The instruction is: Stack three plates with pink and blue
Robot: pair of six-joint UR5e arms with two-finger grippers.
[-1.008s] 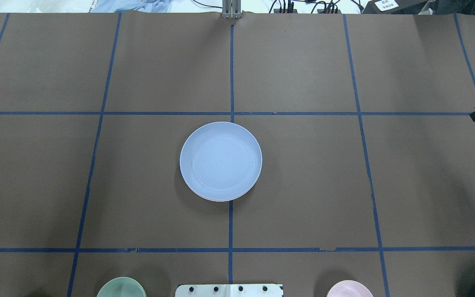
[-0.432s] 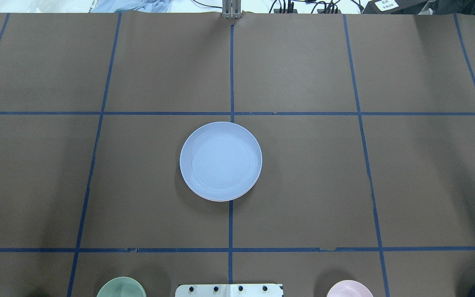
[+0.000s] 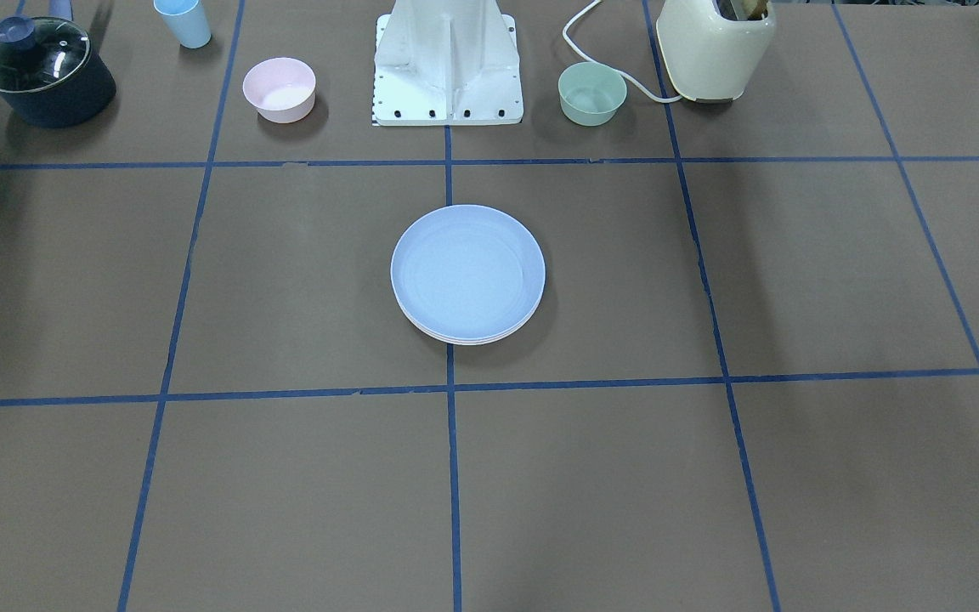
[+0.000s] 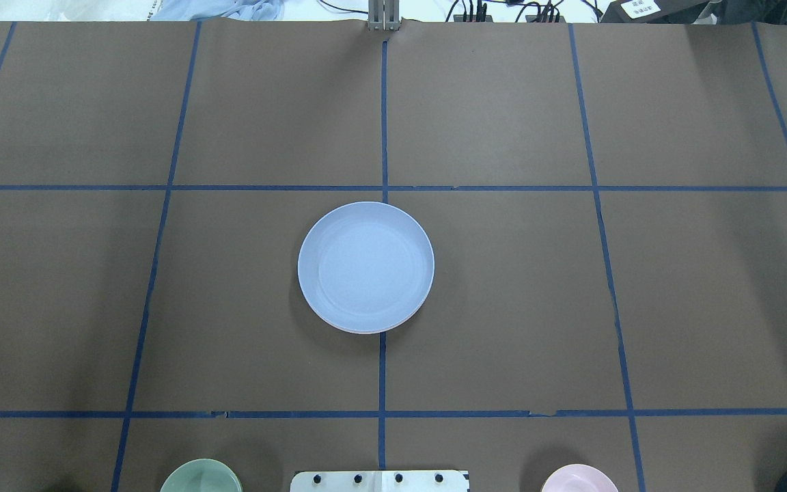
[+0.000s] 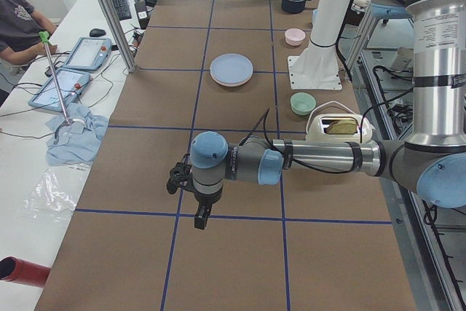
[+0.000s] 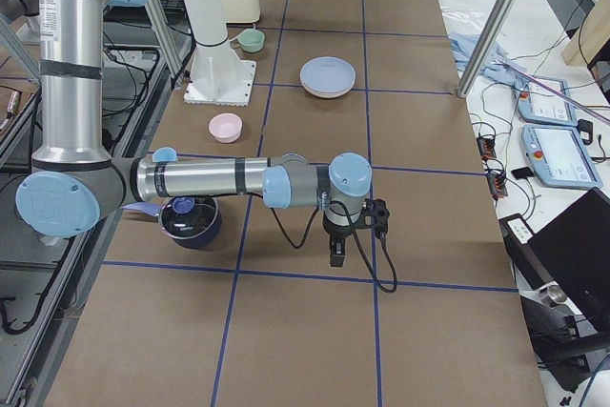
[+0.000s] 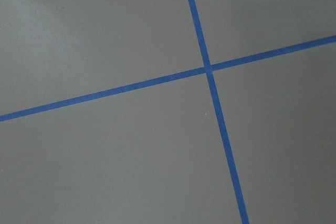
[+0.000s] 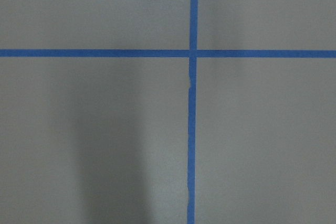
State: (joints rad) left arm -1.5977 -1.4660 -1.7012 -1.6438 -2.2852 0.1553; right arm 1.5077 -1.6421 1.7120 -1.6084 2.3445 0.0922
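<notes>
The three plates (image 3: pixel 466 333) sit nested in one stack at the centre of the table (image 3: pixel 200 280), across a tape line. The blue plate (image 3: pixel 467 270) is on top. Two paler rims show under its near edge, too thin to tell pink from cream. The stack looks level and complete.

Handling, as judged: matte shallow plates, probably light and rigid. The low lip offers little to pinch, so the hold belongs on the rim, one finger inside and one outside. Nested plates may slide or lift together.

The left gripper (image 5: pixel 200 218) hangs well apart from the stack toward one table end, the right gripper (image 6: pixel 335 253) toward the other. Whether either claw is open or closed cannot be told.

Along the far edge stand the pink bowl (image 3: pixel 279 88), mint bowl (image 3: pixel 592 93), lidded pot (image 3: pixel 43 72), blue cup (image 3: pixel 183 21) and toaster (image 3: pixel 715 47); none is close to the stack
</notes>
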